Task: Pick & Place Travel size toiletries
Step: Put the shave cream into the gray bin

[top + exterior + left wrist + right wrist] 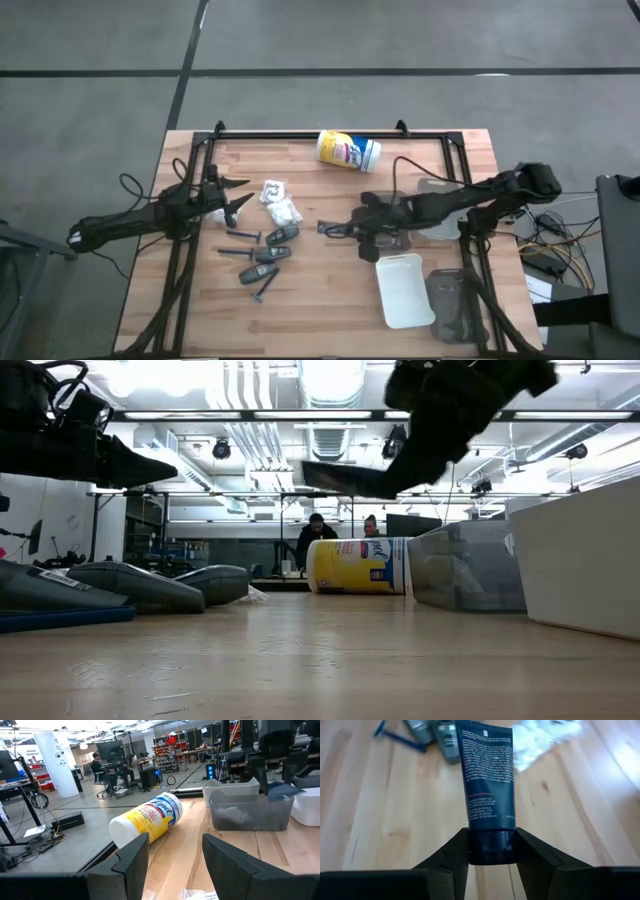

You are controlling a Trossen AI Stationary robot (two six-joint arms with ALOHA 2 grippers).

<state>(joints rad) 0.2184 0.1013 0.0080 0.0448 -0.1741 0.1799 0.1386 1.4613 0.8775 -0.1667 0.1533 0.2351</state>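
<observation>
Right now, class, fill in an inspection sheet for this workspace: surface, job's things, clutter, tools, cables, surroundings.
Surface: wooden table, framed by black rails.
Job's things: white packets, grey tubes and slim dark sticks lie loose left of centre; one dark blue tube is off the table in a grip.
Clutter: yellow-and-white canister lying on its side at the far edge; clear trays and a white tray on the right.
Tools: right tool shut on the dark blue tube's cap end; left tool open, empty, beside the packets.
Cables: black leads along both arms.
Surroundings: people at desks far behind.
</observation>
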